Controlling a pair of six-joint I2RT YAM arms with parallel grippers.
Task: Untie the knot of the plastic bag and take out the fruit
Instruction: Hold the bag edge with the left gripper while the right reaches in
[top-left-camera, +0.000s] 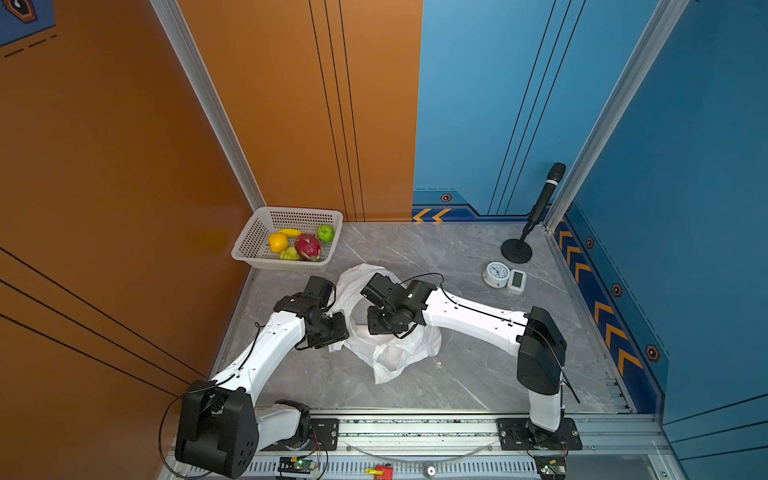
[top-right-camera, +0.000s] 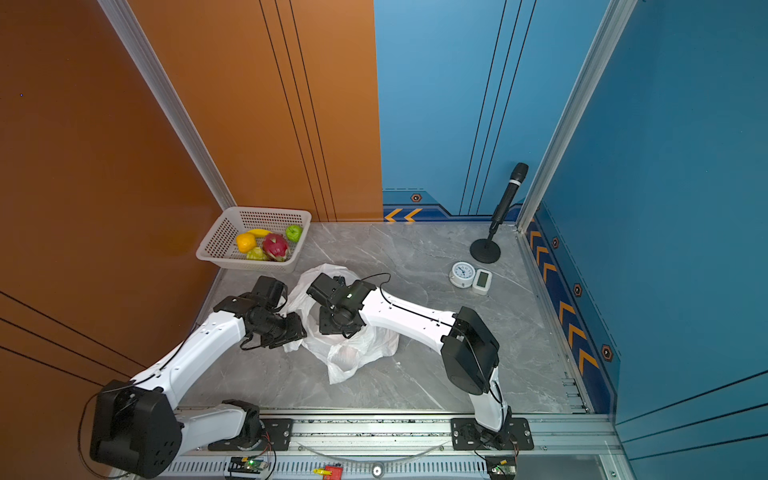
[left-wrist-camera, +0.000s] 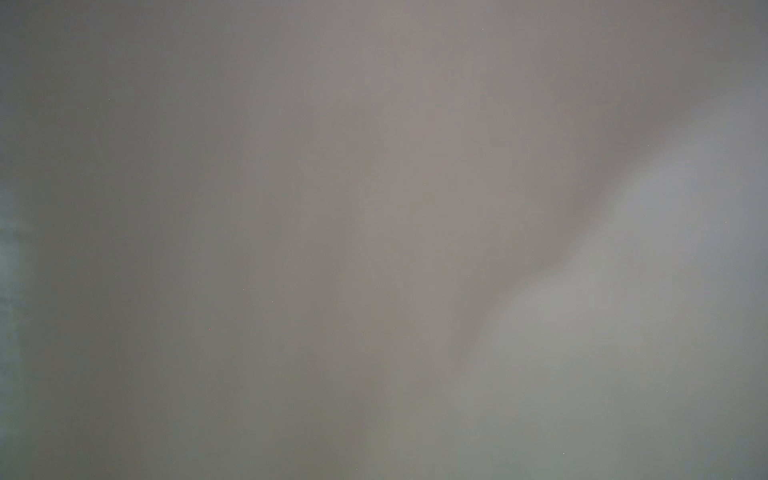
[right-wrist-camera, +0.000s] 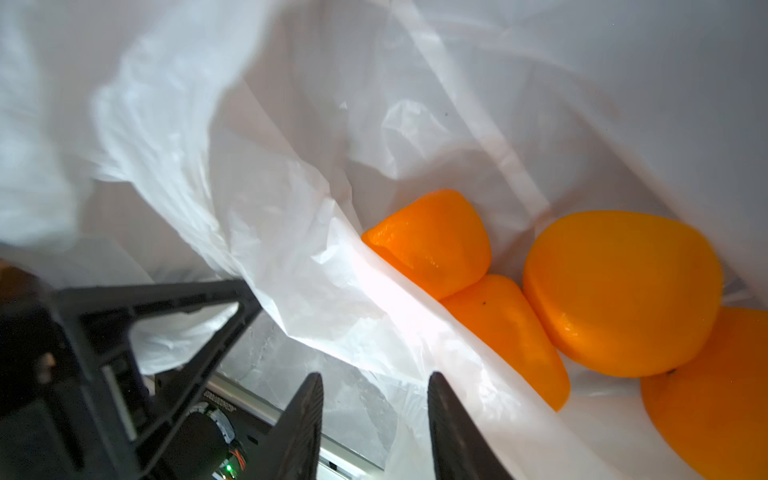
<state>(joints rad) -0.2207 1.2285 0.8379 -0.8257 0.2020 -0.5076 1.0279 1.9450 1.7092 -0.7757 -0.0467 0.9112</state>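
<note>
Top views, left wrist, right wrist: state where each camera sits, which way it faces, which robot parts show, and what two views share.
Top views: above the front rail, looking down at the table, mesh basket and plastic bag; left arm and right arm show.
Left wrist: on the left arm; only grey blur, facing unknown, no robot part discernible.
Right wrist: on the right arm, looking into the plastic bag at orange fruit; right gripper shows, jaws apart.
Shared: plastic bag, in both top views and the right wrist view.

The thin crinkly plastic bag (right-wrist-camera: 291, 249) is translucent white, the round fruit (right-wrist-camera: 619, 291) inside is bright orange, and the stone-look tabletop (top-left-camera: 457, 257) is grey with pale veins.
</note>
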